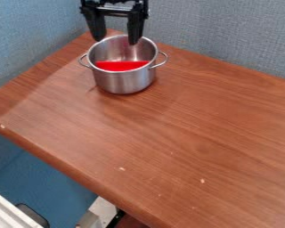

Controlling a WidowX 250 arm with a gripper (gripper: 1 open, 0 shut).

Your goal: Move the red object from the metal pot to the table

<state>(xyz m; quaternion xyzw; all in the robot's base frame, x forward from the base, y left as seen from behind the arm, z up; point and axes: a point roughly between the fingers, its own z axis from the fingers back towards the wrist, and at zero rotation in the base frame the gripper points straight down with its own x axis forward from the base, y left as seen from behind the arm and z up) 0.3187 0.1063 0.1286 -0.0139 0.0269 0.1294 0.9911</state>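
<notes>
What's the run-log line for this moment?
gripper: open, above metal pot | red object: inside metal pot | pot: on wood-grain table | transfer: not yet done

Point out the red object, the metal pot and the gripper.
Red object (118,66): camera view, its upper face.
Metal pot (124,83): camera view, outer front wall.
Gripper (117,37): camera view, between the fingertips.

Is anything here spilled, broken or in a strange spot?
Nothing looks spilled or broken. The metal pot stands upright on the table, with the red object inside. Only a few small pale specks mark the tabletop; I can't tell whether they're crumbs or scuffs.
</notes>
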